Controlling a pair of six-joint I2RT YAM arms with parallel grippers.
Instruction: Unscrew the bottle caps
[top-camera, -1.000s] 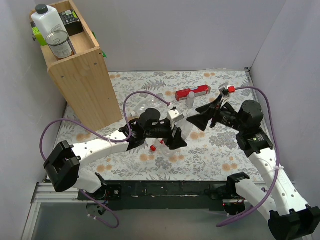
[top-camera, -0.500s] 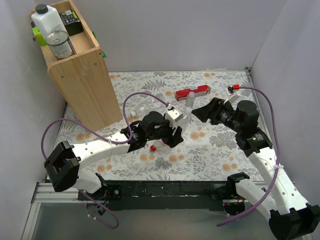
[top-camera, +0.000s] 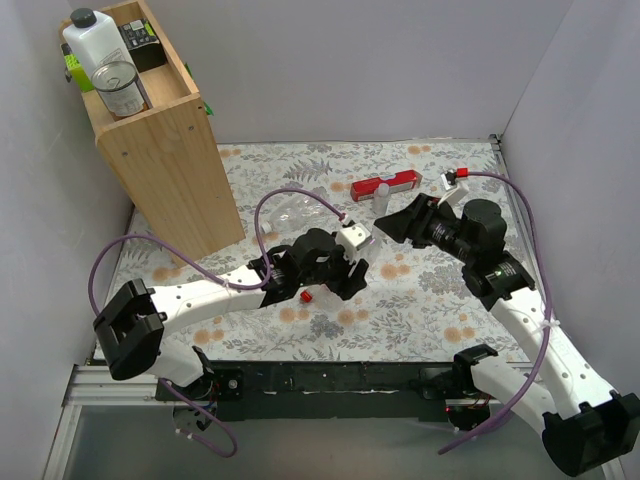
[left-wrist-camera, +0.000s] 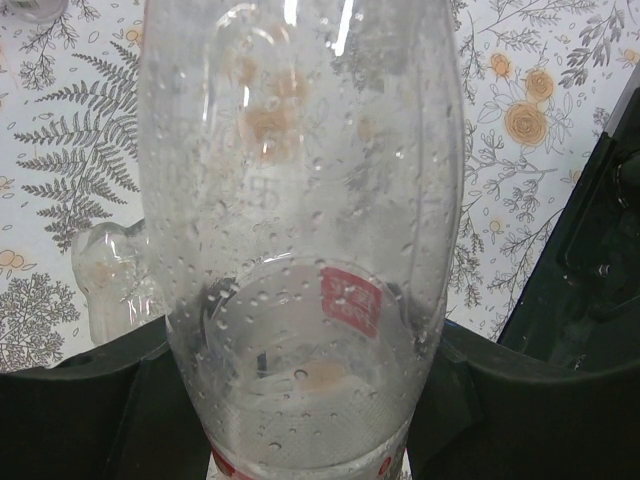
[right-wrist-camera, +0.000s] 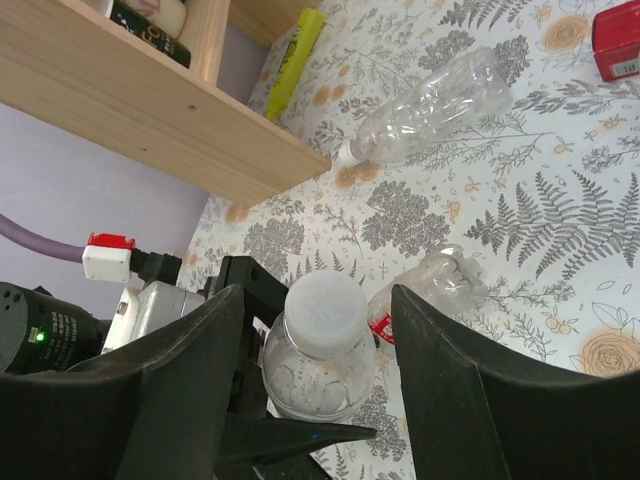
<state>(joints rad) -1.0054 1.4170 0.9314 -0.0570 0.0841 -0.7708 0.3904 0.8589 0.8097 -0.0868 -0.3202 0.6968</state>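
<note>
The left gripper is over the middle of the flowered table. Its two black fingers are pressed against the sides of a clear bottle, pinching it low on the body, just above a band with red print. Droplets cling to the inside of the bottle, and the tablecloth shows through it.

The right gripper points in from the right with its fingers spread wide, one on each side of the cap. The cap sits on the bottle's neck, pale and whitish rather than red, and faces the right wrist camera. A gap shows between it and one finger. On the other side I cannot tell whether anything touches.

Just to the near left of the clear bottle, under the left arm, a crushed bottle lies on its side on the table. Its end toward the arm is red, but I cannot tell whether that is a cap or a label.

Toward the far left a longer bottle lies on its side, with its neck pointing at the foot of the wooden shelf. A white jug and a metal can sit in the top of the shelf.

A red box lies beyond the right gripper toward the far edge. A small clear container with a pale top stands just on its near side.
</note>
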